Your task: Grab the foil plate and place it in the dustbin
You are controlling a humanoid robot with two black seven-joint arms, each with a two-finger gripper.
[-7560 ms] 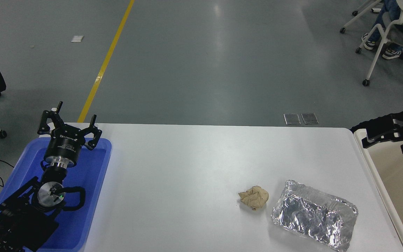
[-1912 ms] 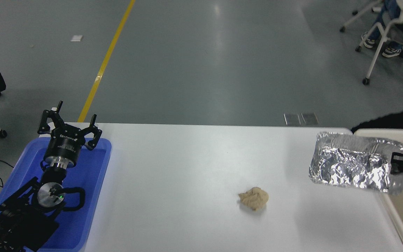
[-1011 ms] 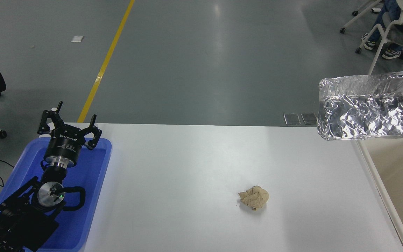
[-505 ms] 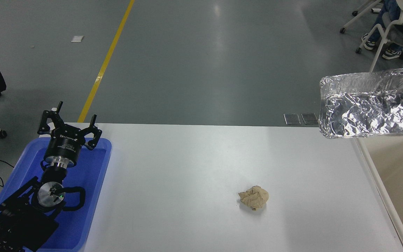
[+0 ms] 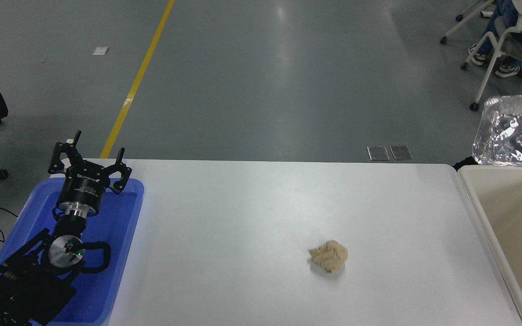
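The foil plate (image 5: 512,131) is a shiny crinkled silver tray, up in the air at the right edge of the head view. It hangs above the far end of the cream dustbin (image 5: 483,217), and the picture's edge cuts off its right part. What holds it is out of view, as is my right gripper. My left gripper (image 5: 89,156) is open and empty, parked over the blue tray at the lower left.
A crumpled tan paper ball (image 5: 329,256) lies on the white table (image 5: 252,217), right of centre. The blue plastic tray (image 5: 120,253) sits at the table's left edge. Wheeled chairs and a seated person's legs (image 5: 492,40) are at the far right.
The foil plate was lifted off the table's front right and carried up and right. In the last half second it moved further right, over the dustbin, and the right gripper left the view.
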